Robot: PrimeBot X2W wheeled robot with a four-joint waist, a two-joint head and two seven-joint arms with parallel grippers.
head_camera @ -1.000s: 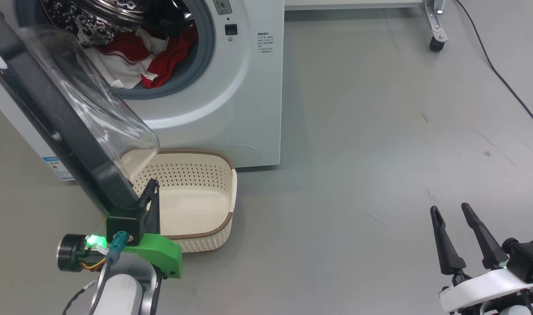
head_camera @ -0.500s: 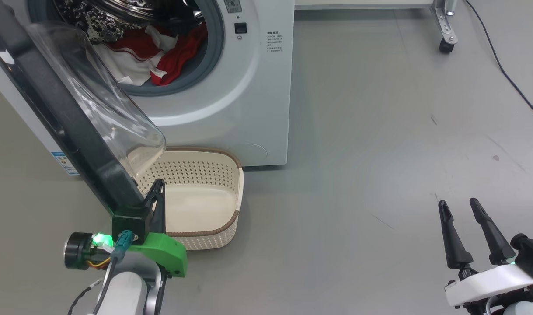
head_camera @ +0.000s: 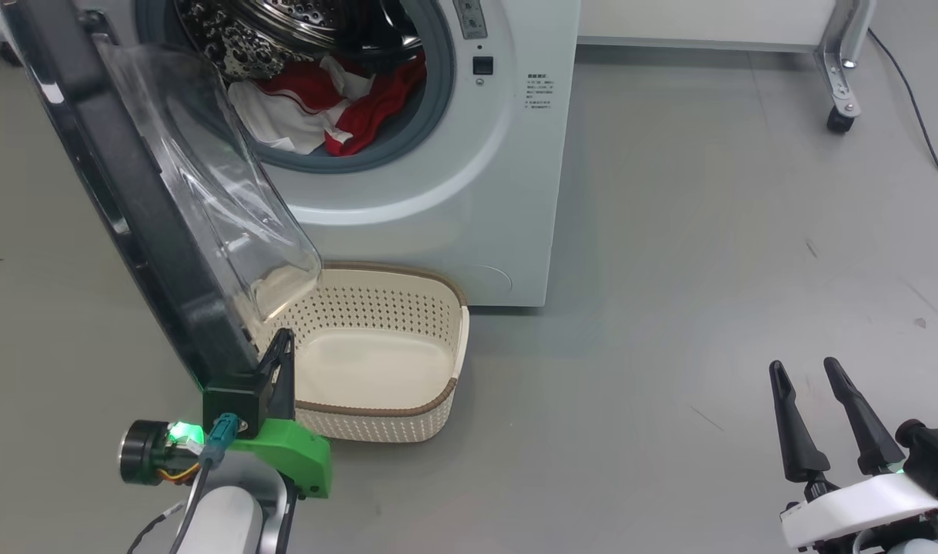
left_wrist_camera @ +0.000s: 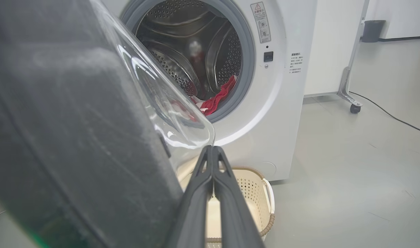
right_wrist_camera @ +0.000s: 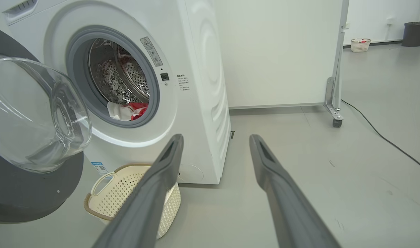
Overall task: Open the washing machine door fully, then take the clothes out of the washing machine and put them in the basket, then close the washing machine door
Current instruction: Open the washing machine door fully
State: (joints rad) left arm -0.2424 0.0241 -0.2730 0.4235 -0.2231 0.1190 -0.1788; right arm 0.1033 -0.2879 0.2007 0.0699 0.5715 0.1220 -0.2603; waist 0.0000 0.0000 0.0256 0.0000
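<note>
The left hand [head_camera: 284, 338] is pinched shut, empty, right beside the washing machine door [head_camera: 134, 208] at its black rim. The right hand [head_camera: 803, 364] is open, empty, far off. The door looks heavy and stiff, so I think it is best to push its rim, not the slippery glass. Soft clothes [head_camera: 322, 115] lie inside.

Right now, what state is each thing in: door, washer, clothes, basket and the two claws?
washing machine door: open, swung outward
washing machine: porthole uncovered, laundry inside
clothes: heaped inside the washing machine
basket: upright on the floor, empty
left gripper: shut, by the door's lower edge
right gripper: open, holding nothing
</note>
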